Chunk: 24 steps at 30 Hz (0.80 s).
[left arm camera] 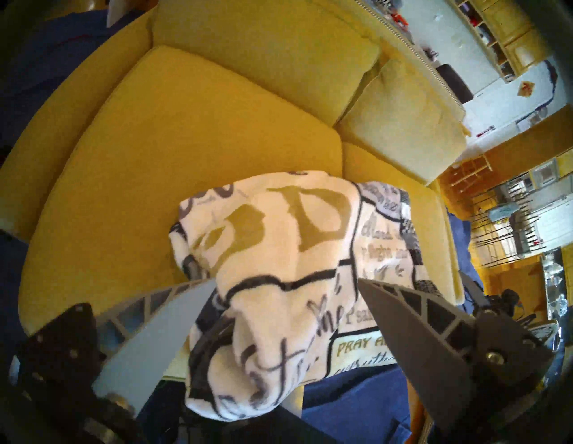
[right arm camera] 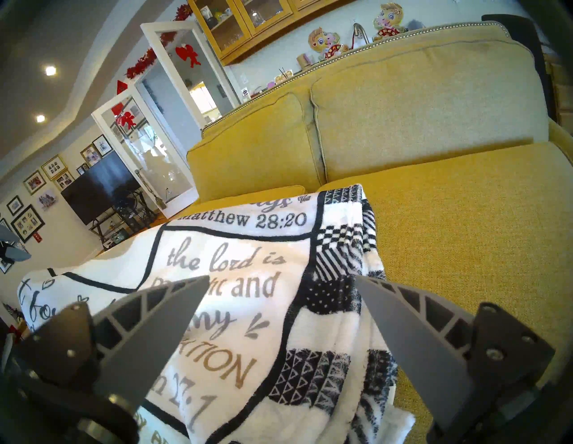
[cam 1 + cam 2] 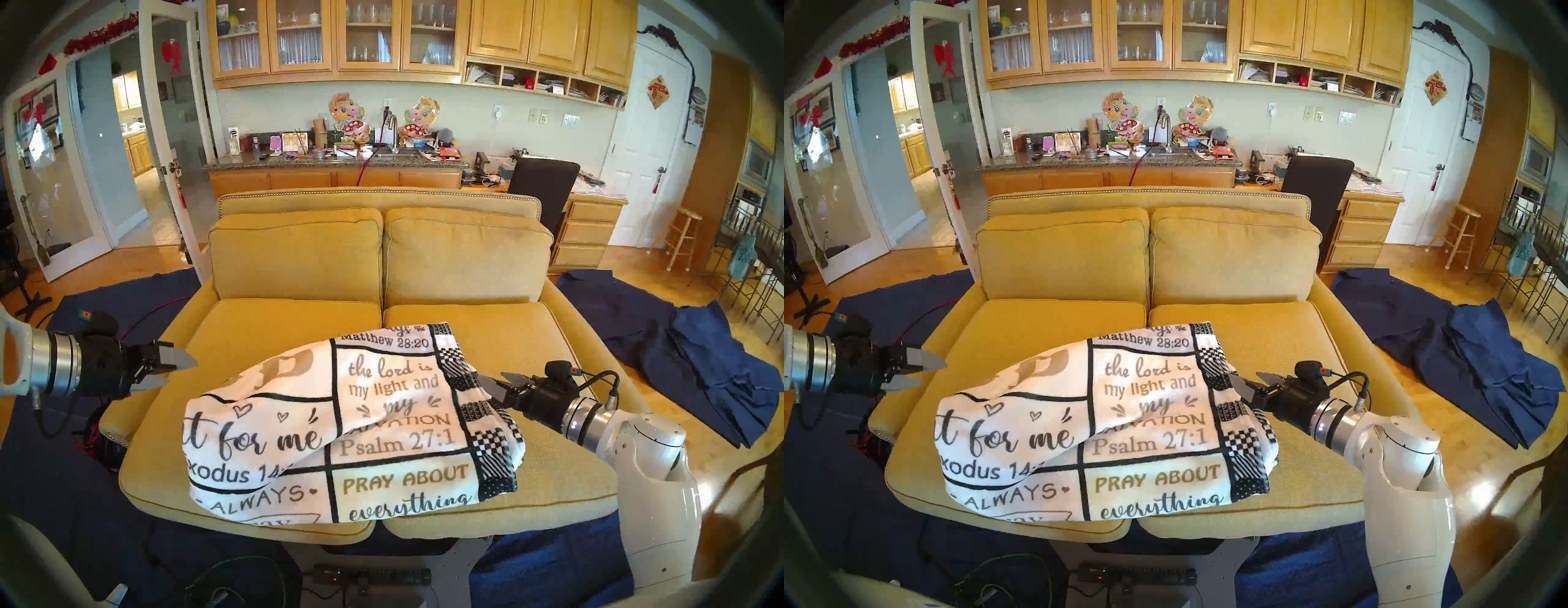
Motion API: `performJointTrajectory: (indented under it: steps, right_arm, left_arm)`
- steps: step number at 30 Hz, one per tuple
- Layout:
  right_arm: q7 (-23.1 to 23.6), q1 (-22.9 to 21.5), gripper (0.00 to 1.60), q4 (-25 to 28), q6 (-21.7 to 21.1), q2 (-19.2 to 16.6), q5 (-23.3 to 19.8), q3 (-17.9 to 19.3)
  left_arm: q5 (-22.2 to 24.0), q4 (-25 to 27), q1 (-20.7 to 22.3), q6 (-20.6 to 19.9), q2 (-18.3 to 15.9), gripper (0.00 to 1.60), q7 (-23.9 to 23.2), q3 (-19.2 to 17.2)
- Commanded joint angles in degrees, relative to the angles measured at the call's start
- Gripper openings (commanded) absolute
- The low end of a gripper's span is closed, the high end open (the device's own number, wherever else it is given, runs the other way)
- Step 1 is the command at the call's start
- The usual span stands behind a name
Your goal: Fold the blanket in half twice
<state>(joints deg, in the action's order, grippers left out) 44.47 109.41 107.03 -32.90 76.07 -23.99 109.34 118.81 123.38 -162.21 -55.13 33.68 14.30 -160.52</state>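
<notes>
Two open grippers, one bundled blanket on my yellow sofa.

Head views: the blanket (image 3: 382,424) lies in a loose fold across both seat cushions, long axis running from near my left gripper (image 3: 169,371) toward the right gripper (image 3: 502,384), checkered border at the right hand's end. Left jaws stand wide, clear of the cloth; right jaws spread just beside the border. Left wrist: the blanket (image 1: 279,263) sits ahead between the fingers (image 1: 161,325). Right wrist: the blanket's border (image 2: 335,279) runs away ahead, between the parted fingers (image 2: 155,325), sofa (image 2: 465,248) beyond.
</notes>
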Motion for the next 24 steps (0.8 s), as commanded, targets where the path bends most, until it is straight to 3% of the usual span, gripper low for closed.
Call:
performJointTrajectory:
  steps: [1,8,11,18,24]
  right_arm:
    - [0.5,0.1,1.6,1.8,1.0,0.1,-0.4,0.7]
    - [0.7,0.3,1.6,1.9,1.2,0.2,-0.4,0.7]
    - [0.7,0.1,1.6,1.6,1.1,0.2,-0.3,0.5]
    - [0.7,-0.2,1.6,1.0,1.0,0.2,-0.2,0.3]
    - [0.7,-0.3,1.6,0.9,1.2,0.3,-0.2,0.4]
  left_arm:
    - [-3.3,-0.3,-2.8,0.1,0.9,1.6,-3.6,-1.7]
    - [-10.4,1.0,-1.5,0.1,2.2,1.6,-9.2,1.6]
    - [-11.8,3.0,-0.3,2.4,2.2,1.6,-10.6,1.5]
    - [-19.8,10.6,1.6,8.6,6.1,1.6,-13.5,1.9]
    - [-26.4,12.2,2.1,13.3,7.8,1.6,-18.9,2.8]
